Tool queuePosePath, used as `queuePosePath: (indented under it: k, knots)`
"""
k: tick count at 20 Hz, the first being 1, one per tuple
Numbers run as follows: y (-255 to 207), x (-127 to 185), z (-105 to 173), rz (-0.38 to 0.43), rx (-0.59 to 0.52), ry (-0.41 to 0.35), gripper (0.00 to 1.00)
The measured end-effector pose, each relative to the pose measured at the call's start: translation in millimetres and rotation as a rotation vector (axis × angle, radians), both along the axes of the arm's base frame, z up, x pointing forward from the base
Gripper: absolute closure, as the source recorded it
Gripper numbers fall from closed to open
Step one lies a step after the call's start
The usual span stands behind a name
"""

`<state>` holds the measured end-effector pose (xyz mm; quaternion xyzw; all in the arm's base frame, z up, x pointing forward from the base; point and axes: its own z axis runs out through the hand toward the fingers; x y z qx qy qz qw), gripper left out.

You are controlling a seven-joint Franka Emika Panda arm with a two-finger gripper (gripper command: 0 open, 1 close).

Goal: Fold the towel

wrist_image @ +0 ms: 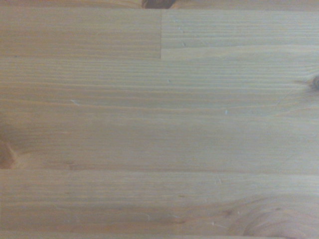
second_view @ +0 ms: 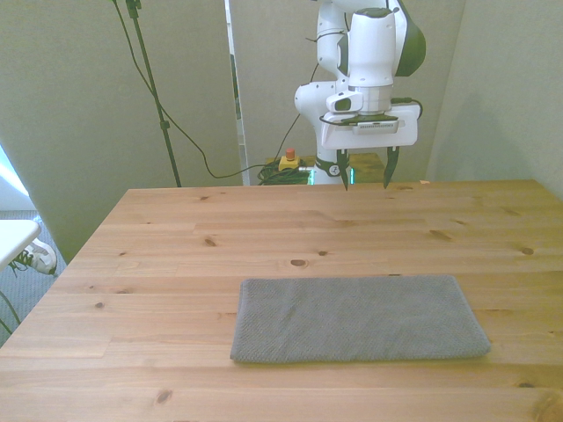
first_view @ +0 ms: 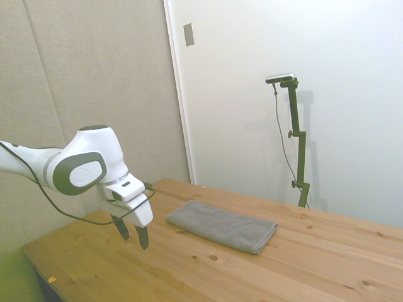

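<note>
**One grey towel, flat on pine**

One towel (second_view: 359, 318) lies on the wooden table (second_view: 176, 255), a soft medium-grey rectangle with a fine woven texture, thick at its rounded edges, towards the front view's right. The tabletop is pale jointed planks with dark knots and visible grain, which fill the wrist view. The white arm's gripper (second_view: 365, 178) hangs above the table's far edge, well apart from the towel, its two dark tapered fingers spread wide and holding nothing. Beige padded panels and a plain white wall stand behind.

Plain grey towel (second_view: 356, 318), knotty pale-brown table (second_view: 176, 255)
</note>
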<state>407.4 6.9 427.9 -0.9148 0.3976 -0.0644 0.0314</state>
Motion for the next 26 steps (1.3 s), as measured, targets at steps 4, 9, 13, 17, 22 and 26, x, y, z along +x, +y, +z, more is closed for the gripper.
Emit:
queuePosePath:
  k: [4, 9, 13, 17, 22, 26]
  knots:
    - [1.4, 2.5, -0.1, -0.005, 0.007, 0.003, 0.00]
    - [26.5, 40.7, 15.2, -0.017, -0.008, -0.037, 0.00]
    - [72.2, 97.0, 23.6, -0.034, -0.097, -0.066, 0.00]
    - [126.2, 146.6, 16.3, -0.058, -0.246, -0.088, 0.00]
    - [174.8, 191.3, -6.7, -0.116, -0.437, -0.113, 0.00]
    - [190.5, 218.5, -15.9, -0.148, -0.562, -0.107, 0.00]
